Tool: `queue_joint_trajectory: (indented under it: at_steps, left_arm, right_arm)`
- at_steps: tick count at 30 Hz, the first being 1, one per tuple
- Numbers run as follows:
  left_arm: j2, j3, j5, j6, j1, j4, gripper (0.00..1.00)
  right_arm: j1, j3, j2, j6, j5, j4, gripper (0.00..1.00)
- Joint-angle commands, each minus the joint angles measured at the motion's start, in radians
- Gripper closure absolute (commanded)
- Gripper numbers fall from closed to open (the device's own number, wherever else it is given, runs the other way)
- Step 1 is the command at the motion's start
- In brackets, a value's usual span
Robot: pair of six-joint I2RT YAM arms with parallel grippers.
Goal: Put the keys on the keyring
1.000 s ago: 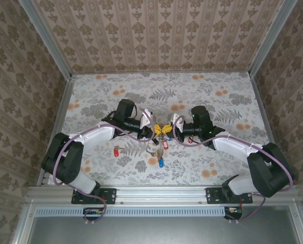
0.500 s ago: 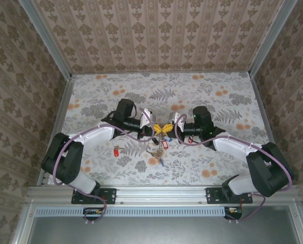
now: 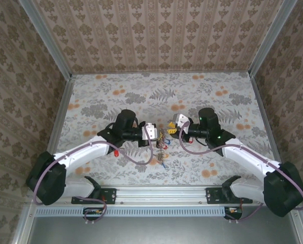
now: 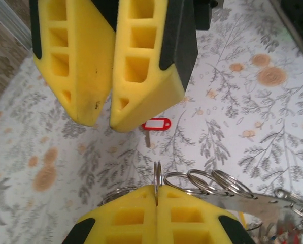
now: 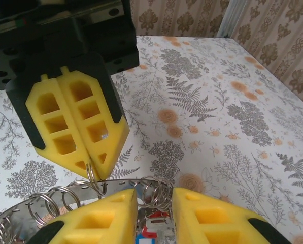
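Because the keyring [image 4: 242,202] is a thin metal band strung with small wire loops, I judge it light, slick and quick to twist, so the hold belongs on a loop's edge. That is where my left fingers [image 4: 121,218] are pressed together, one loop pinched upright between their tips. My right fingers [image 5: 212,213] stand apart just opposite, with nothing in their gap. The keys [image 3: 163,145] cluster below both pairs of fingers, and a red-tagged key [image 4: 156,124] lies loose beyond the right tips. The floral table [image 3: 217,101] looks flat, and patterned walls [image 3: 156,35] enclose it.
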Motion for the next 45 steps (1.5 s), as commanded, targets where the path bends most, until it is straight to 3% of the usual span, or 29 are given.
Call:
queue_joint_trajectory:
  at_steps: [1, 8, 12, 14, 18, 21, 24, 27, 31, 37, 41, 45]
  left_arm:
    - [-0.042, -0.007, -0.124, 0.100, -0.026, 0.024, 1.00]
    - [-0.059, -0.010, -0.152, 0.115, -0.034, 0.019, 1.00]
    - [-0.057, -0.019, -0.141, 0.098, -0.023, 0.031, 1.00]
    - [-0.044, -0.015, -0.117, 0.068, -0.007, 0.025, 1.00]
    - [-0.014, -0.025, -0.020, -0.058, 0.062, 0.073, 1.00]
    - [0.006, -0.030, 0.024, -0.135, 0.102, 0.086, 1.00]
    - [0.020, -0.036, 0.094, -0.178, 0.130, 0.089, 1.00]
    - [0.039, -0.034, 0.125, -0.206, 0.146, 0.077, 1.00]
    - [0.065, -0.010, 0.142, -0.212, 0.150, 0.044, 1.00]
    - [0.092, 0.022, 0.161, -0.214, 0.151, 0.015, 1.00]
    - [0.106, 0.036, 0.174, -0.219, 0.153, 0.001, 1.00]
    - [0.112, 0.041, 0.185, -0.219, 0.152, -0.005, 1.00]
  right_arm:
    - [0.010, -0.012, -0.012, -0.044, 0.020, -0.042, 0.73]
    - [0.041, 0.015, 0.019, -0.117, 0.057, -0.043, 0.73]
    - [0.026, 0.017, 0.029, 0.140, 0.318, 0.057, 0.73]
    - [-0.002, 0.035, 0.036, 0.284, 0.403, 0.013, 0.75]
    - [-0.064, 0.127, 0.062, 0.647, 0.585, -0.270, 0.77]
    - [-0.114, 0.198, 0.124, 0.849, 0.619, -0.535, 0.79]
    - [-0.168, 0.216, 0.185, 0.948, 0.606, -0.692, 0.78]
    - [-0.192, 0.187, 0.225, 0.959, 0.526, -0.677, 0.70]
    - [-0.199, 0.254, 0.357, 0.976, 0.473, -0.686, 0.67]
    - [-0.192, 0.332, 0.495, 1.000, 0.477, -0.686, 0.63]
    - [-0.192, 0.344, 0.535, 1.002, 0.489, -0.661, 0.65]
    - [-0.186, 0.350, 0.555, 1.003, 0.501, -0.660, 0.74]
